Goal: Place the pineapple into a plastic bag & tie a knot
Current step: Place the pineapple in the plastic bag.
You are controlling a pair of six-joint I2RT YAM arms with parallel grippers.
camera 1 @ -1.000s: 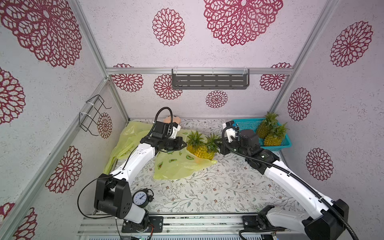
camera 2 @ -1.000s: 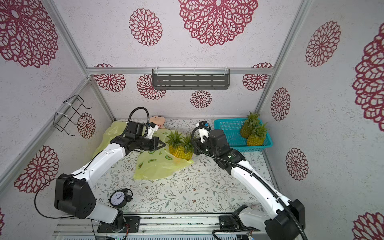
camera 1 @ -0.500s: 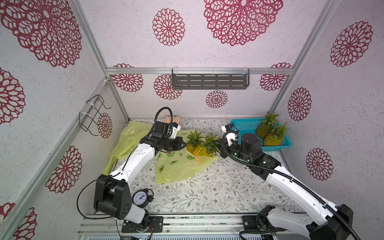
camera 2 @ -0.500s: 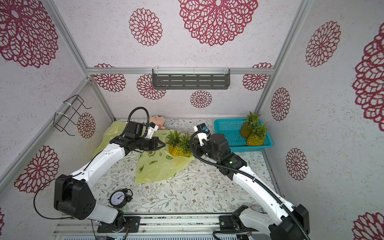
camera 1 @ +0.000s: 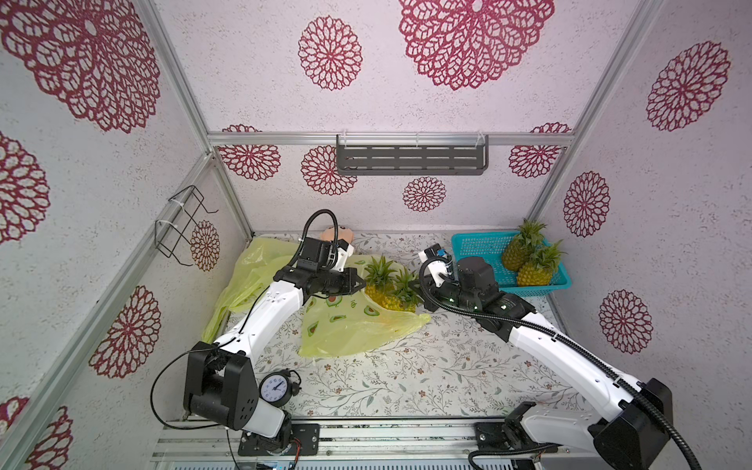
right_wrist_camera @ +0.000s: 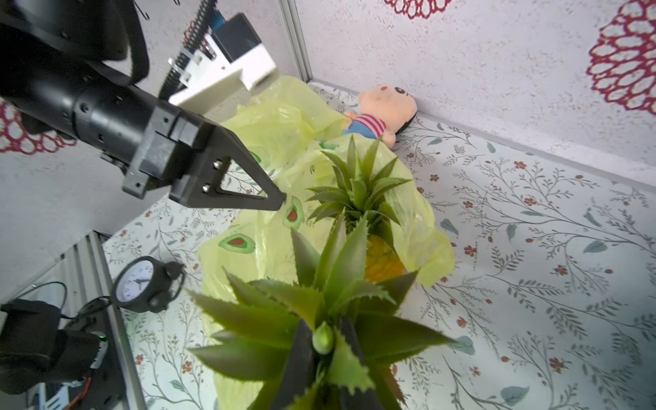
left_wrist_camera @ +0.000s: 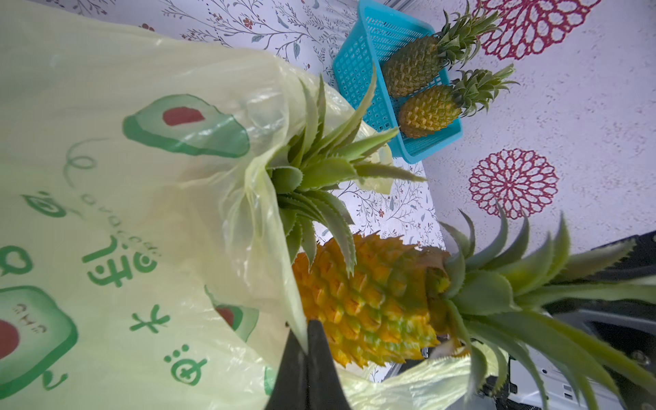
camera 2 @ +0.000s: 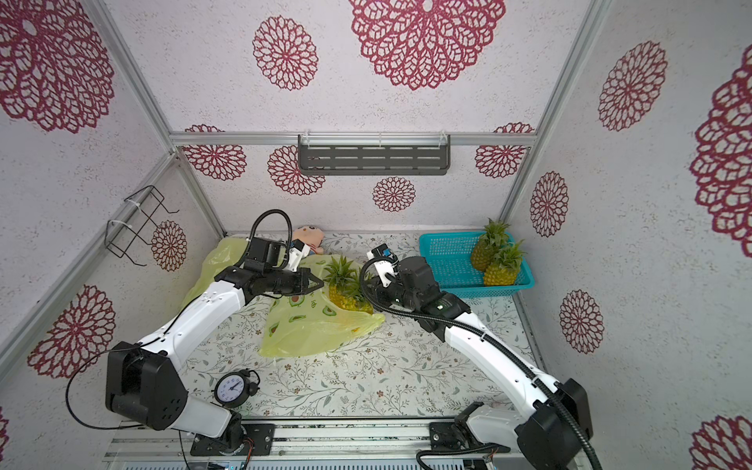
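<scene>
Getting there: left gripper is pinched shut on the bag rim, and right gripper is clamped on the pineapple crown. Fruit sits at the bag's 1 o'clock mouth in both top views, maybe halfway in. Knot isn't started.

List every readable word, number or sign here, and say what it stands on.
"avocado": green script on the yellow-green plastic bag.
Green Chinese characters, same bag: tilted and creased, cannot be read with certainty.
Dial numerals on the black round alarm clock: too small to read.
</scene>
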